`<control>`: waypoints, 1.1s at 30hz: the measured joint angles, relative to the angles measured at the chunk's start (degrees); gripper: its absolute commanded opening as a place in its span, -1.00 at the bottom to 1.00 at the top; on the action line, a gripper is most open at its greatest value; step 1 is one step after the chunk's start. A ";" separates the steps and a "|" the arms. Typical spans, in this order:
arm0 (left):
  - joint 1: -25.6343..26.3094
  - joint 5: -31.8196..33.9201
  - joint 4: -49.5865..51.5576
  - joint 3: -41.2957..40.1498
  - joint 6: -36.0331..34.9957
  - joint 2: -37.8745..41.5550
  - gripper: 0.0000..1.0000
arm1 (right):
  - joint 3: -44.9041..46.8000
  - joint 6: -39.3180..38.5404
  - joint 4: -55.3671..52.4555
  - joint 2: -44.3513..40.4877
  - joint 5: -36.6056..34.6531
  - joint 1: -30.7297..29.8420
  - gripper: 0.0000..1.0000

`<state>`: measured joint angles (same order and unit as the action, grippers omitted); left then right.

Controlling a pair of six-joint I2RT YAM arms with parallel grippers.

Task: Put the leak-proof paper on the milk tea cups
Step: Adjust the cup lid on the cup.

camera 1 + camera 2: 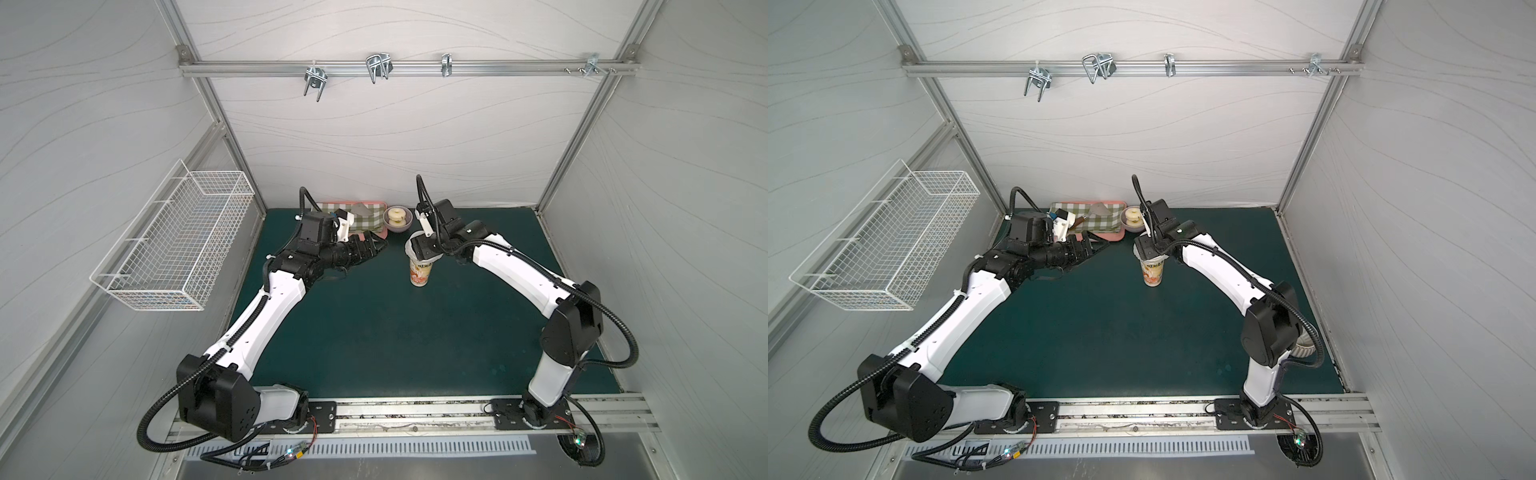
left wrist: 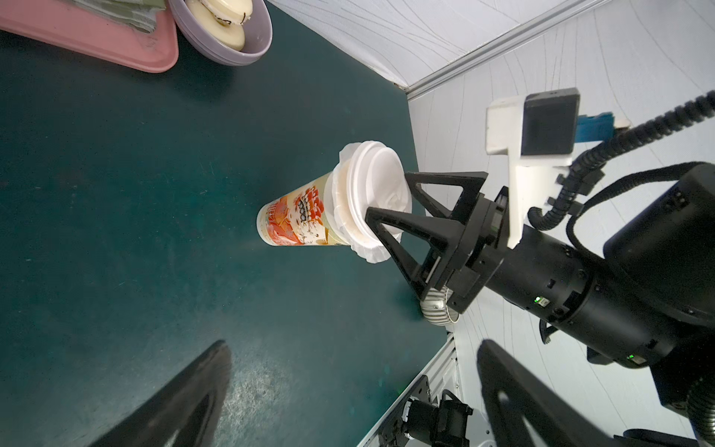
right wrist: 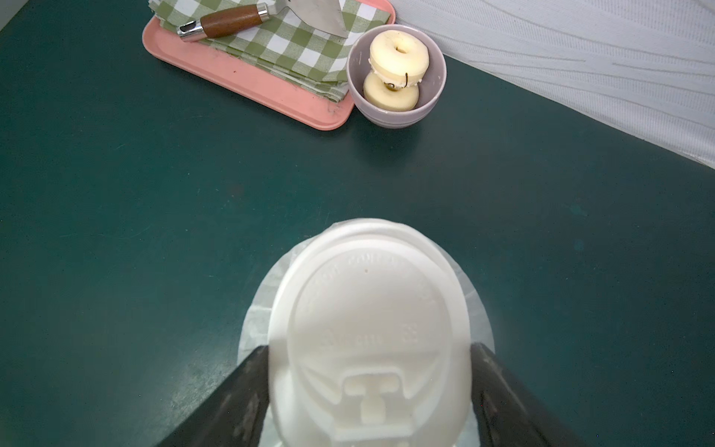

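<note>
While the thin crinkled greyish-white leak-proof paper (image 2: 371,256) lies draped over the upright tall cream paper cup (image 2: 298,220), the rigid white plastic lid (image 3: 367,302) atop it is clasped from directly above by the right gripper (image 2: 387,193); the left gripper (image 1: 376,244) is spread wide, well apart.

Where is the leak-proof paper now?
The paper is draped over the cup, under the lid gripped by the right gripper; the cup stands mid-table, near the bowl.
</note>
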<state>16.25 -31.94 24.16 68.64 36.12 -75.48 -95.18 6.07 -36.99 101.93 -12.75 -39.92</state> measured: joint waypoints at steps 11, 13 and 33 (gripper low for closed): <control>-0.04 -0.02 0.00 0.00 -0.02 0.00 0.99 | 0.59 0.09 -0.02 0.33 0.46 0.00 0.59; -0.04 -0.02 0.00 0.00 -0.02 0.00 0.99 | 0.83 0.11 -0.02 0.35 0.63 0.00 0.59; -0.24 -0.02 0.00 0.00 -0.04 0.00 0.99 | 1.44 0.15 0.00 0.35 0.85 -0.22 0.60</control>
<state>16.01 -31.97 24.16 68.64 36.07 -75.48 -93.73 6.22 -36.99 102.28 -11.90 -40.14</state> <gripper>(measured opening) 0.996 0.803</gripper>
